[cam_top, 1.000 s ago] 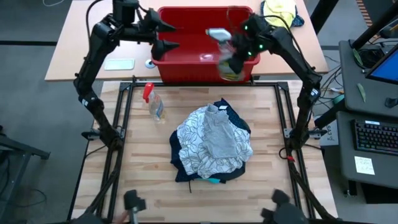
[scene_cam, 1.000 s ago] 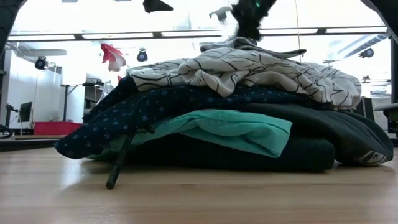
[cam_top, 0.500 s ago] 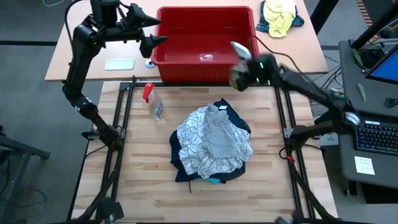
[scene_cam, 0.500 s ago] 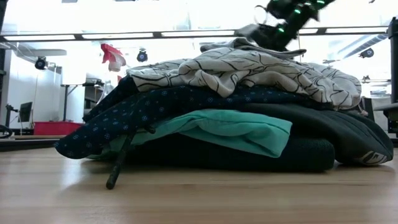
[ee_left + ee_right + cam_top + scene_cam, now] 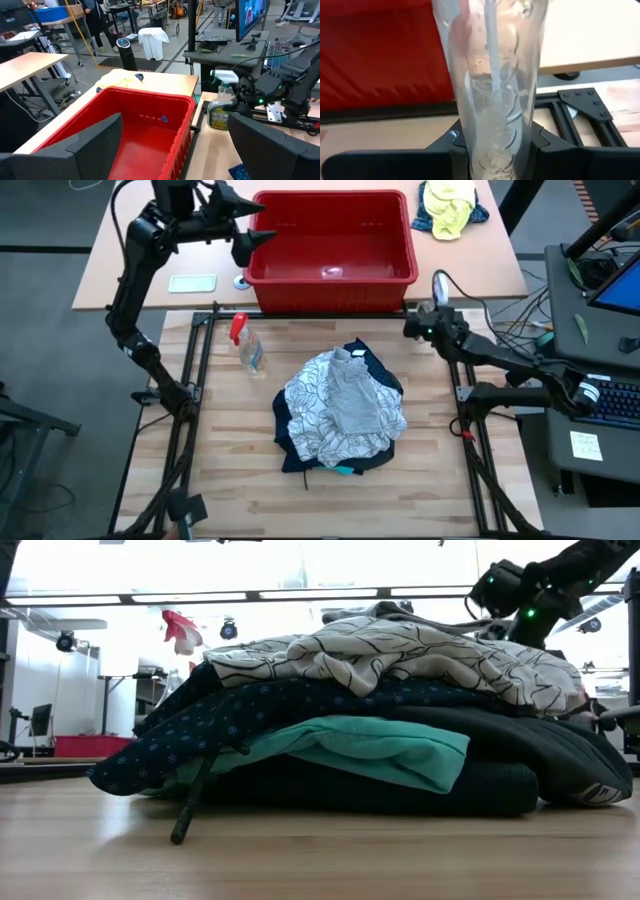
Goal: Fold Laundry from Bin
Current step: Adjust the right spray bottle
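- Red plastic, the bin (image 5: 333,235) sits bare of clothes at the far edge of the surface (image 5: 240,480); the laundry (image 5: 340,408) lies heaped in one stack mid-surface, a leaf-patterned pale garment (image 5: 310,410) and a light grey one (image 5: 352,395) on top, with navy dotted (image 5: 250,710), turquoise (image 5: 380,750) and black layers beneath in the low view.
- Judged from that, emptying the bin looks finished and the folding proper has not begun; the arm now busy is handling something other than the clothes.
- Right gripper (image 5: 432,320) hangs over the surface's far right corner, just in front of the bin, clenched on a clear spray bottle (image 5: 492,100), whose body fills the right wrist view between the two fingers (image 5: 385,162).
- Left gripper (image 5: 240,225) hovers by the bin's left rim, fingers spread wide and holding nothing; its own view looks down into the bin.
- A second spray bottle with a red head (image 5: 247,345) stands left of the pile.
- Next, I judge, the held bottle needs setting down upright and well clear of the pile, then both grippers must come to the top garment.
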`<move>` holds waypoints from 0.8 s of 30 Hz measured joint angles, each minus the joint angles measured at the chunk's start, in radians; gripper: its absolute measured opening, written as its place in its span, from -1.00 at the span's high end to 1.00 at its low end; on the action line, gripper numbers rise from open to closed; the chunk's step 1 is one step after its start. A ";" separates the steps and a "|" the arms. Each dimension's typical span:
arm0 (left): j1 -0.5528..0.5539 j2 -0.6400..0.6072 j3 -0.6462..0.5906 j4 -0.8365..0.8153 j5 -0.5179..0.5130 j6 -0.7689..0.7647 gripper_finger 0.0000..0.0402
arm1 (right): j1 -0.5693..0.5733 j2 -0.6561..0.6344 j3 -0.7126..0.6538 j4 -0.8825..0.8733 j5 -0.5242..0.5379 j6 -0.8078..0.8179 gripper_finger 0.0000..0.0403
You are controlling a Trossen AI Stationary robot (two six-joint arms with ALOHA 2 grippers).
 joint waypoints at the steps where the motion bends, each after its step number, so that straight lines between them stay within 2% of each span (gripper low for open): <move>1: 0.000 0.002 0.000 0.001 0.000 0.000 -0.71 | -0.001 0.003 -0.010 -0.012 -0.005 0.000 0.63; 6: 0.000 0.017 0.000 0.012 0.000 -0.001 -0.71 | -0.001 0.027 -0.048 -0.026 -0.010 0.005 0.62; 11: 0.000 0.022 0.000 0.015 0.000 -0.011 -0.71 | -0.001 0.036 -0.061 -0.018 0.001 0.017 0.50; 19: 0.000 0.023 0.001 0.031 0.000 -0.029 -0.71 | -0.001 0.036 -0.062 -0.022 0.004 -0.041 0.46; 24: 0.000 0.023 0.001 0.030 0.005 -0.030 -0.71 | -0.001 0.036 -0.062 -0.024 0.000 -0.049 0.28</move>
